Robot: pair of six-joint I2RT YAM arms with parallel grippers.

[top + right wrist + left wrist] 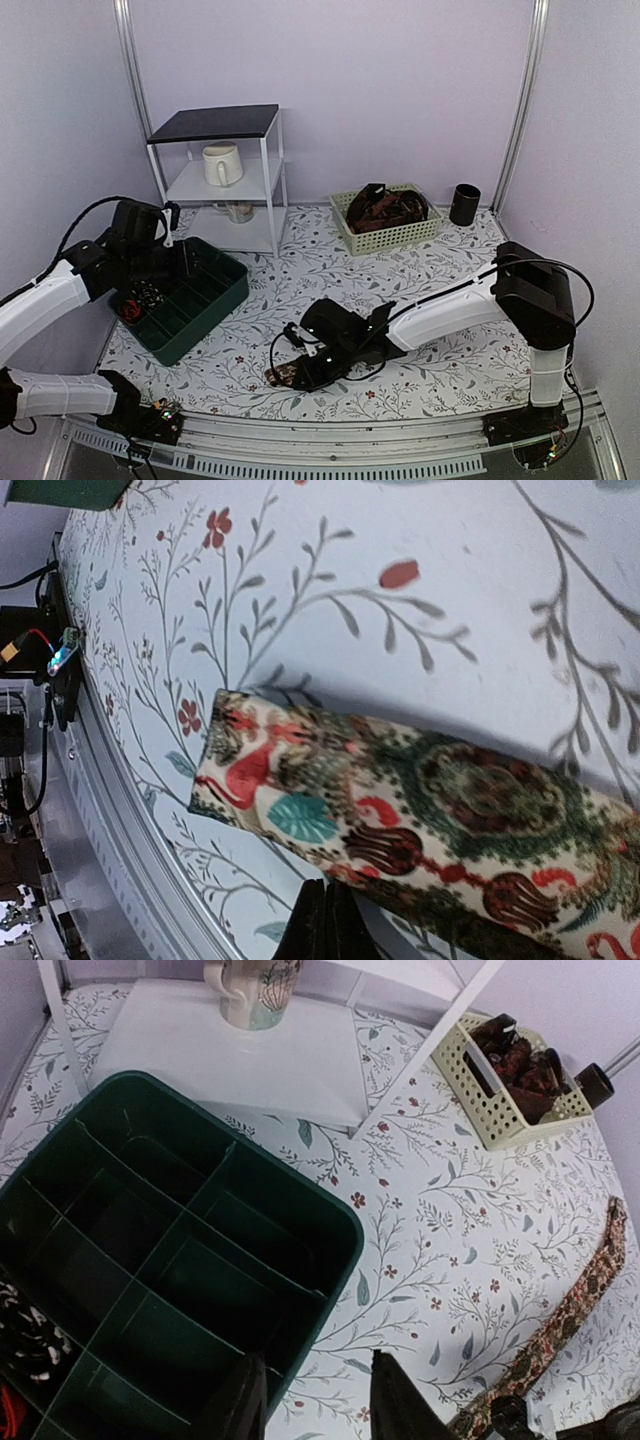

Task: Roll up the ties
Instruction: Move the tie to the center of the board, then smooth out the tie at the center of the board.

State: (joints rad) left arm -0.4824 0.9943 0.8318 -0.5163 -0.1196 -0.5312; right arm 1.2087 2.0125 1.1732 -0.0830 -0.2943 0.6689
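A patterned tie [420, 810] lies near the table's front edge [283, 376]. In the left wrist view the tie [575, 1305] runs long and diagonal. My right gripper [326, 912] is shut, its tips pinching the near edge of the tie's end. That end casts a shadow on the cloth. More ties fill a cream basket [352, 232] at the back. A green divided tray [215, 295] holds a dark rolled tie [150, 293] and a red one [130, 312]. My left gripper [318, 1400] is open and empty over the tray's corner [335, 1260].
A white shelf unit [225, 185] with a mug [222, 163] stands behind the tray. A black cup [464, 203] stands right of the basket. The metal front rail [330, 440] runs just below the tie. The right arm [450, 310] stretches across the table's middle.
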